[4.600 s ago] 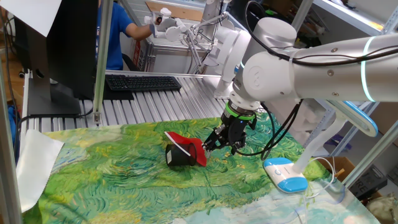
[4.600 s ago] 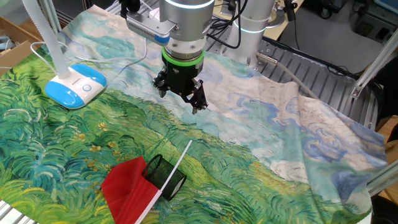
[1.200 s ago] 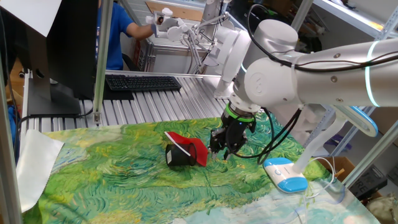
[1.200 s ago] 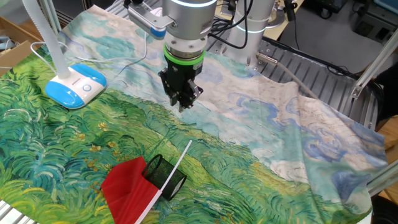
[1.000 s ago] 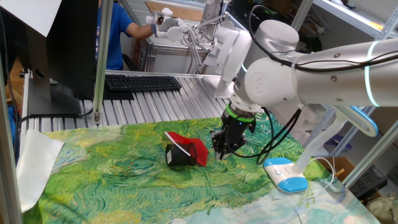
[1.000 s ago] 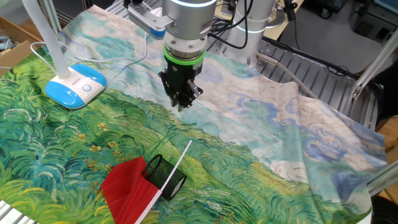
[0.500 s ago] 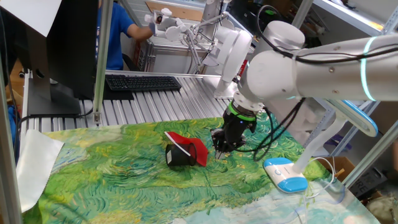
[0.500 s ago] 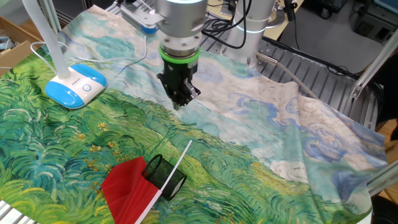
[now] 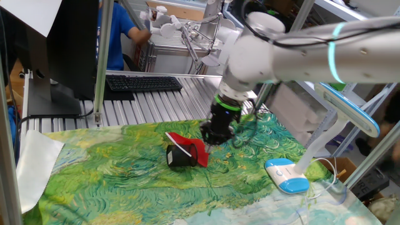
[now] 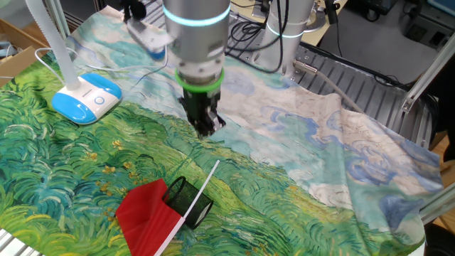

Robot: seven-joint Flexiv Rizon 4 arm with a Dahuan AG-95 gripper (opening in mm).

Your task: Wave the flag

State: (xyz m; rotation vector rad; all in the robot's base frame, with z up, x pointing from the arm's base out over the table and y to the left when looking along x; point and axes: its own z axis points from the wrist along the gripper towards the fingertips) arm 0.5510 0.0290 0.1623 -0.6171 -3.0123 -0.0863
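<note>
Flag (image 10: pixel 149 213) lies on the worktop (image 10: pixel 57 163) against the mesh cup (image 10: pixel 188 201), stick running from 7 to 1 o'clock, cloth at 7; gripper (image 10: pixel 204 128) hangs near its tip, jaws together, empty.

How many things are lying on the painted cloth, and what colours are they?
Red: 1, the flag
Black: 1, the mesh cup
Blue and white: 1, the lamp base
Total: 3
</note>
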